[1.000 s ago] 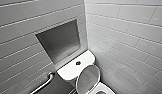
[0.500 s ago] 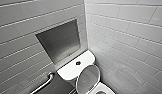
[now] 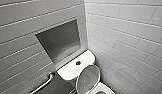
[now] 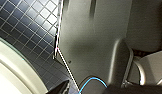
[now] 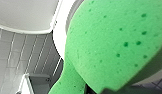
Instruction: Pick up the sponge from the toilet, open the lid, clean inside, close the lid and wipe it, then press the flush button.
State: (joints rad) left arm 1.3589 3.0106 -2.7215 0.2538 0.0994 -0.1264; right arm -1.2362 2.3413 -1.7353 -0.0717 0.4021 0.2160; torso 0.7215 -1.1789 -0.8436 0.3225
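Observation:
The white toilet stands in the corner in the head view, its oval lid raised against the tank. The dark round flush button sits in the middle of the tank top. In the right wrist view the bright green sponge looms very close, held in my shut right gripper, with the white raised lid beyond it. The left wrist view shows the white curved toilet rim over the dark tiled floor. My left gripper is open and holds nothing.
A recessed grey niche is set in the tiled wall above the tank. A metal grab bar runs along the wall left of the toilet. The right wall stands close beside the bowl.

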